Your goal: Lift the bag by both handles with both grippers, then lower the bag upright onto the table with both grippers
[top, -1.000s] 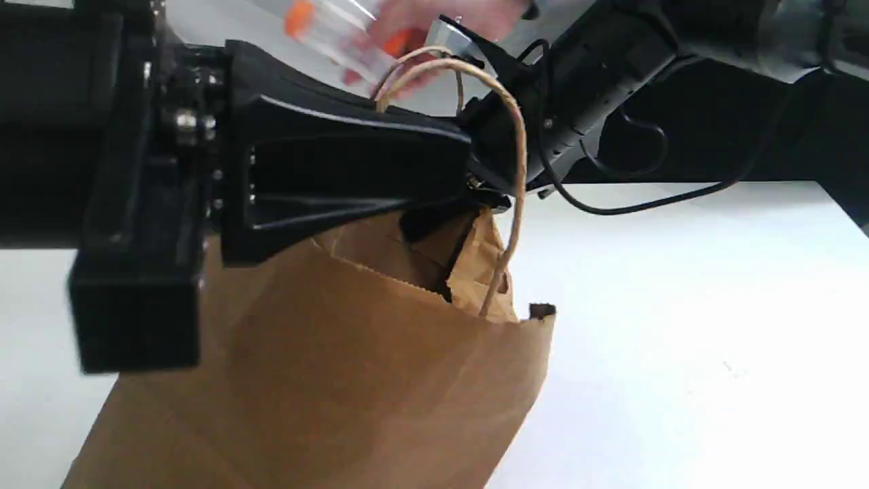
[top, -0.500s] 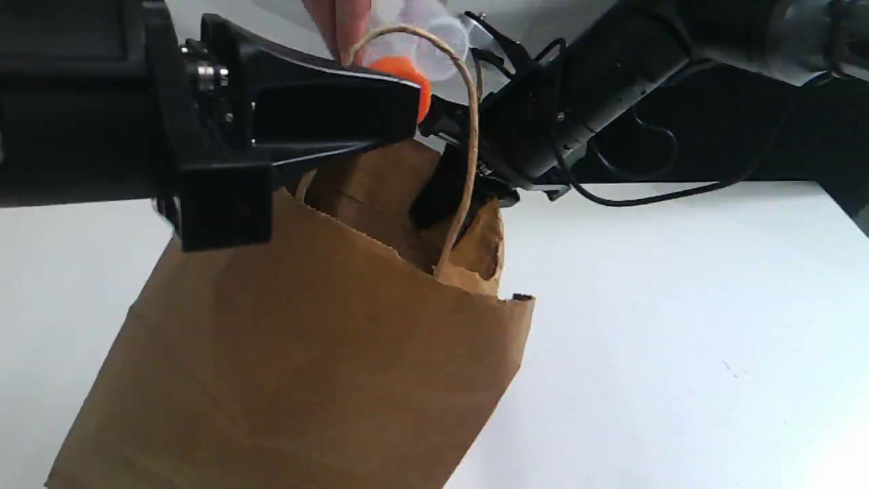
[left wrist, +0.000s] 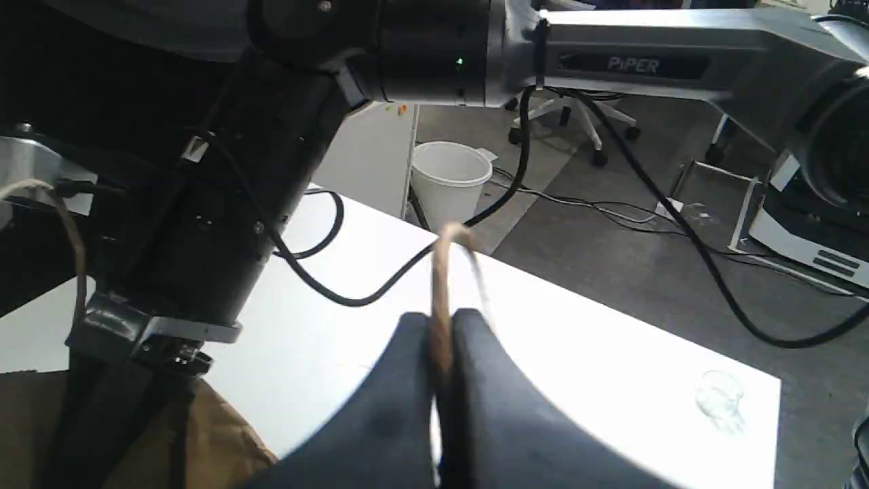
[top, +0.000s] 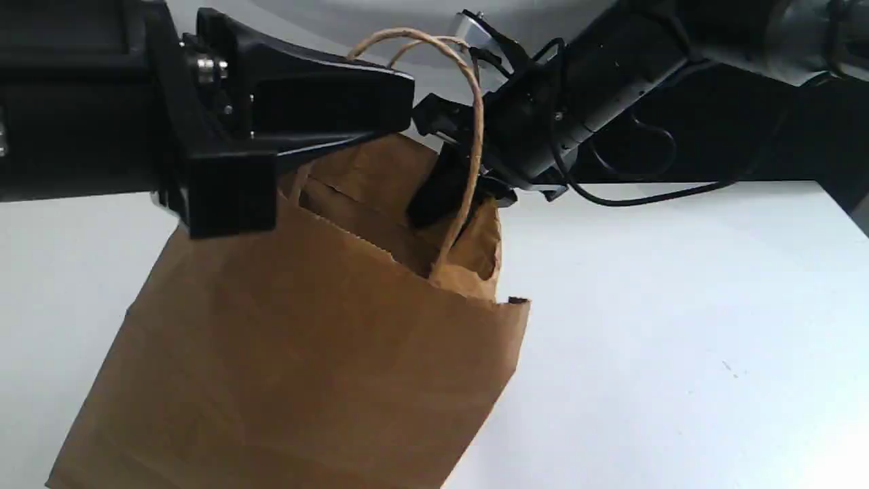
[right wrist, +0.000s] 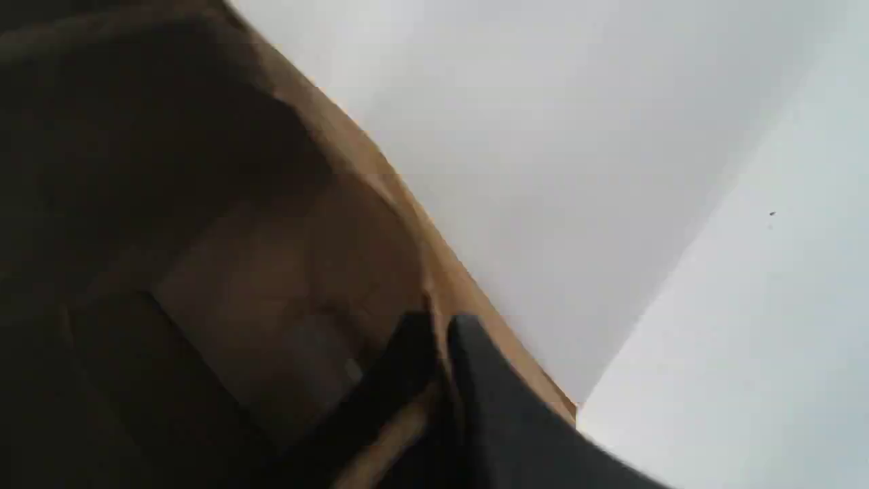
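Observation:
A brown paper bag (top: 305,367) stands tilted on the white table (top: 679,326), its mouth held apart. My left gripper (left wrist: 441,333) is shut on one twine handle (left wrist: 440,285) of the bag; in the exterior view that gripper (top: 400,115) sits at the bag's top left. My right gripper (right wrist: 441,326) is shut on the bag's rim (right wrist: 434,265), one finger inside and one outside; from outside it (top: 448,183) reaches into the mouth from the right. A second twine handle (top: 468,122) loops up over the opening. The bag's inside (right wrist: 224,272) looks dark; its contents cannot be made out.
Black cables (top: 645,197) hang from the right arm (top: 597,75) above the table. Off the table, the left wrist view shows a white bin (left wrist: 449,180), an office chair base (left wrist: 577,129) and floor cables (left wrist: 611,214). A faint transparent object (left wrist: 721,401) lies near the table edge.
A hand holding a clear bottle with an orange cap was above the bag mouth; both are gone from view now. The left gripper and bag shifted left and up, then held steady.

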